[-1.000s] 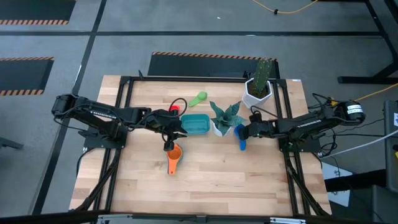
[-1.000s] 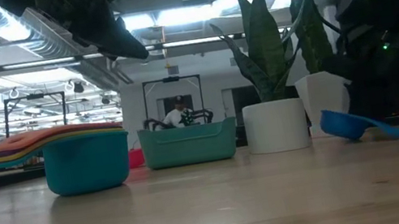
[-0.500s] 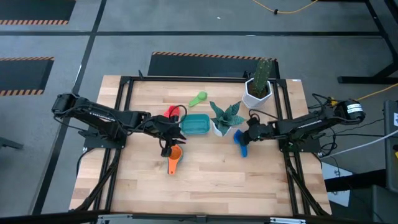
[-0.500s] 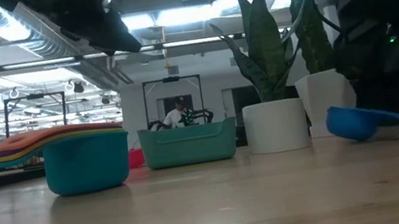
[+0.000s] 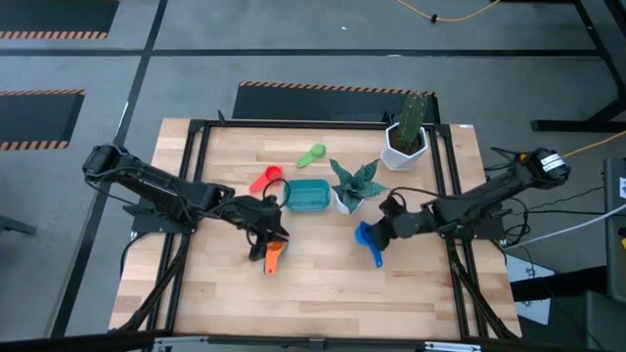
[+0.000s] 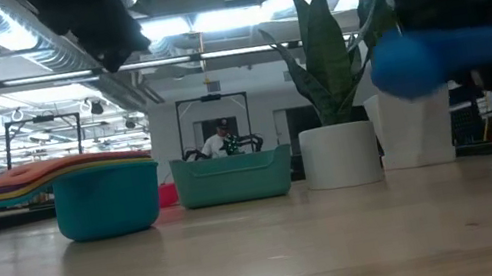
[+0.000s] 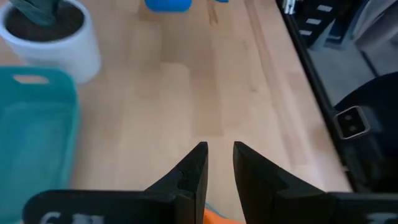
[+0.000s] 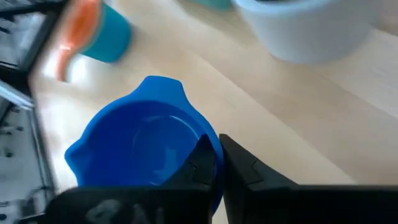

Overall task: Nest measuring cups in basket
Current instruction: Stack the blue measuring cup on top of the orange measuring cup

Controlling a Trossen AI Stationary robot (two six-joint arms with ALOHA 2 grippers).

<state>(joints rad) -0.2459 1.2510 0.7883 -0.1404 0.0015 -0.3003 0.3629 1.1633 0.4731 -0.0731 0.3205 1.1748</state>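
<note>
One dark blue cup (image 5: 366, 235) is held off the table by the right gripper (image 5: 380, 234), fingers clamped on its rim, at about four o'clock from the teal basket (image 5: 308, 196). The left gripper (image 5: 271, 236), fingers narrowly parted and holding nothing, hangs over the nested stack (image 5: 273, 256) at seven o'clock. A slip is risked by the thin rim grip, and the plant pot (image 5: 348, 198) could be clipped.

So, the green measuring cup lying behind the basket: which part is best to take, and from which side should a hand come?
Take the green measuring cup by its short handle, coming straight down from above. The cup lies flat on the table, apart from the basket. The handle sticks out of the round bowl toward the left arm's side and looks thin enough to close across.
</note>
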